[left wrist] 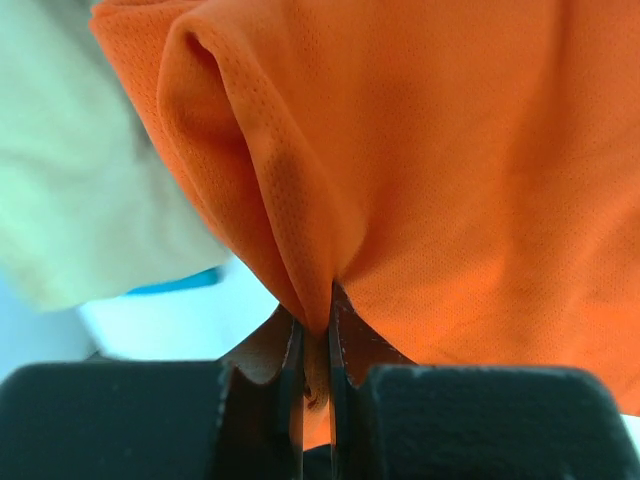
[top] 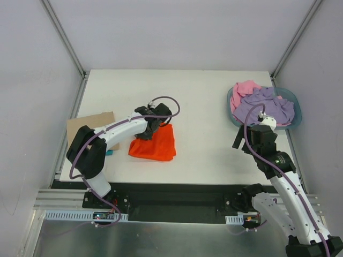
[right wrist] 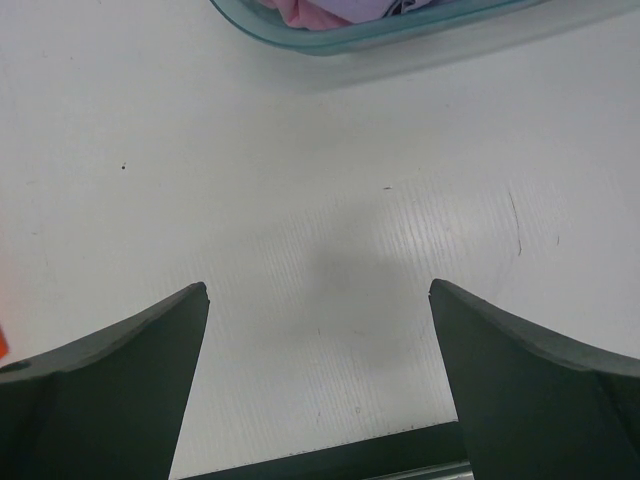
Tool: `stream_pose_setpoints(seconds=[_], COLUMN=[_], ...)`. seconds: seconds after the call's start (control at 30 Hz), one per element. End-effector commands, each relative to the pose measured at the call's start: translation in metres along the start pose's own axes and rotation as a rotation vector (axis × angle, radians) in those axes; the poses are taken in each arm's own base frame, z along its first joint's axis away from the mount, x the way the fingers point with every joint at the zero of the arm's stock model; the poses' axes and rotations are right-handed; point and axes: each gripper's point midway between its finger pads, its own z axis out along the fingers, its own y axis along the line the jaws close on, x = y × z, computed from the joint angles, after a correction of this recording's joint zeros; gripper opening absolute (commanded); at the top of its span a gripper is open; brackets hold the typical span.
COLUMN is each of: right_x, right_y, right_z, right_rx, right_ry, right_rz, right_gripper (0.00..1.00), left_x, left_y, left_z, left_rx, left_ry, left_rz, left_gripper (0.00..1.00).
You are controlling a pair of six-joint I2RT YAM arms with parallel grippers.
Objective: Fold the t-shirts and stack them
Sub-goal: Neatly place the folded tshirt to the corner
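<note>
orange t-shirt: bright orange all over, plain, and up close at my left wrist there's a fine dotted mesh weave.
lilac t-shirt: soft lilac-purple, plain.
pink t-shirt: plain pink.
basin: blue-grey, and from my right wrist its rim reads as see-through teal.
table: white, with faint fine ribbing and a few dark specks.
folded t-shirt on the stack: plain, tan from above and pale green at my left wrist.
edge of the folded t-shirt under that one: bright blue.
left gripper: black body.
right gripper: dark grey fingers.
left arm and right arm: white shells, black joints, purple cables.
</note>
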Motion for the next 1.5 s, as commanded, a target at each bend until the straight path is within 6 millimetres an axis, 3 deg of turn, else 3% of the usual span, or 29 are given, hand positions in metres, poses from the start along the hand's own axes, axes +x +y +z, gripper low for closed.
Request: stream_pose_setpoints(seconds=[0.0, 0.23, 0.47, 0.87, 1.1, 1.23, 1.37, 1.47], right_x=[-0.005, -0.004, -0.001, 0.004, 0.004, 0.005, 0.008, 0.009], right_y=[-0.005, -0.009, -0.001, 0.002, -0.001, -0.001, 0.000, 0.002], right_z=[0.002, 0.003, 0.008, 0.012, 0.013, 0.014, 0.018, 0.019], right_rx=[0.024, 0.043, 0.004, -0.013, -0.004, 0.000, 0.001, -0.010], right_ry=[-0.030, -0.038, -0.017, 0.008, 0.005, 0.011, 0.035, 0.038], right_rz=[0.001, 0.005, 0.006, -0.003, -0.002, 0.000, -0.007, -0.003], right_gripper=[0.97, 0.97, 0.97, 0.97, 0.97, 0.97, 0.97, 0.97], left_x=[0.026, 0.031, 0.030, -0.008, -0.011, -0.005, 0.018, 0.024], left_y=[0.086, 0.140, 0.180, 0.209, 0.223, 0.229, 0.249, 0.246], left_z=[-0.012, -0.014, -0.029, -0.084, -0.104, -0.099, -0.082, -0.064], left_rx=[-0.357, -0.455, -0.485, -0.454, -0.489, -0.503, -0.565, -0.528], left_ry=[0.093, 0.147, 0.104, -0.060, -0.103, -0.079, 0.025, 0.071], left_rz=[0.112, 0.028, -0.031, -0.041, -0.081, -0.111, -0.193, -0.235], left_gripper=[0.00, 0.00, 0.00, 0.00, 0.00, 0.00, 0.00, 0.00])
